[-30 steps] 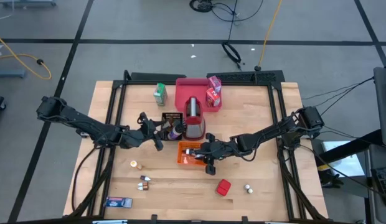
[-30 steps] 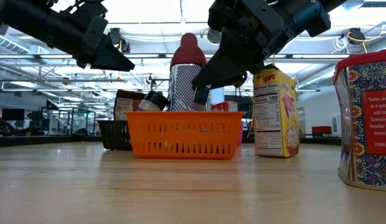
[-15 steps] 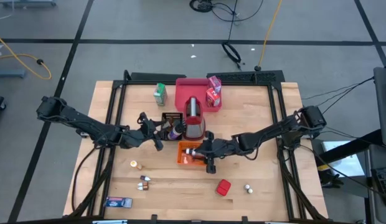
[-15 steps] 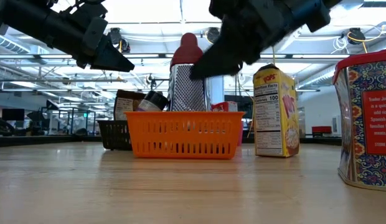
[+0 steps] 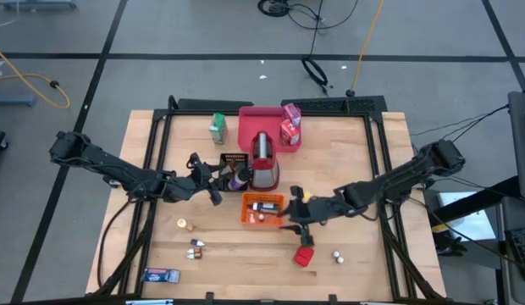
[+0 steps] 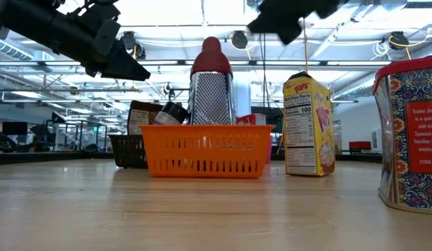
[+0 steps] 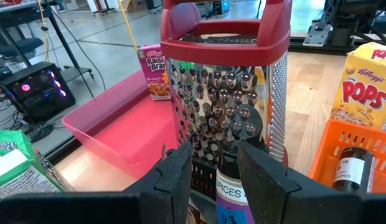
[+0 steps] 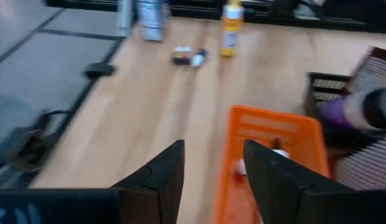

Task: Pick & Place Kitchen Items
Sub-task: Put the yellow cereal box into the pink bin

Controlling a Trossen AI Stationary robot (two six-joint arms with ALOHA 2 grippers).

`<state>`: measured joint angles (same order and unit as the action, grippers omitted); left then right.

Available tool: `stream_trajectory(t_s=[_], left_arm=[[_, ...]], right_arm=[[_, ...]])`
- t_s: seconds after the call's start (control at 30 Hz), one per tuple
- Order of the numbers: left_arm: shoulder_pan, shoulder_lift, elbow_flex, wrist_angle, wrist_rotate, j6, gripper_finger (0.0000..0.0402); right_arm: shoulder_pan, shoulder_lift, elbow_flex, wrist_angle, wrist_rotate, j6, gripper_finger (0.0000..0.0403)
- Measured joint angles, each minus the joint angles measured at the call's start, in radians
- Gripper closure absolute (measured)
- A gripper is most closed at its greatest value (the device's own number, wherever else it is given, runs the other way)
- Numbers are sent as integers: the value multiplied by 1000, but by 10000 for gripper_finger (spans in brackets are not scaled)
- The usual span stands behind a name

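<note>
On the wooden counter [image 5: 347,169], an orange basket [image 5: 262,208] is seen near the middle, with a dark bottle [image 7: 351,169] lying inside it. Just behind it a red-and-silver grater [image 5: 263,161] is stood upright, and a black basket [image 5: 232,164] with a purple-labelled spice bottle [image 7: 231,190] is set beside the grater. A pink tray [image 5: 256,127] is placed at the far side, with a red carton [image 5: 288,134] and a pink carton [image 5: 292,113] at its right edge and a green carton [image 5: 217,128] to its left. Toward the near edge, a red box [image 5: 304,255], a small white shaker [image 5: 337,255], two tiny shakers [image 5: 196,247], a small yellow bottle [image 5: 186,224] and a blue packet [image 5: 160,274] are spread apart. The left gripper [image 5: 213,179] is held over the black basket, its jaws apart with nothing between them. The right gripper [image 5: 297,215] is held above the counter just right of the orange basket, jaws apart and empty.
</note>
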<state>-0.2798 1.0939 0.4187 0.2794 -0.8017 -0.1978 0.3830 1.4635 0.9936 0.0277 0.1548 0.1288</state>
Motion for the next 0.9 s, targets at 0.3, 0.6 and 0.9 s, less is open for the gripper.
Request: stream_trajectory(t_s=[0.3,0.6,0.9], left_arm=[[0,0,0,1,0,-2,270],[0,0,0,1,0,-13,270],[0,0,0,1,0,-13,270]], right_arm=[[107,-143,0,-316,231,97,248],[116,-226,-8,-612,352,264,248],[114,-224,-114,-631,370,381,248]])
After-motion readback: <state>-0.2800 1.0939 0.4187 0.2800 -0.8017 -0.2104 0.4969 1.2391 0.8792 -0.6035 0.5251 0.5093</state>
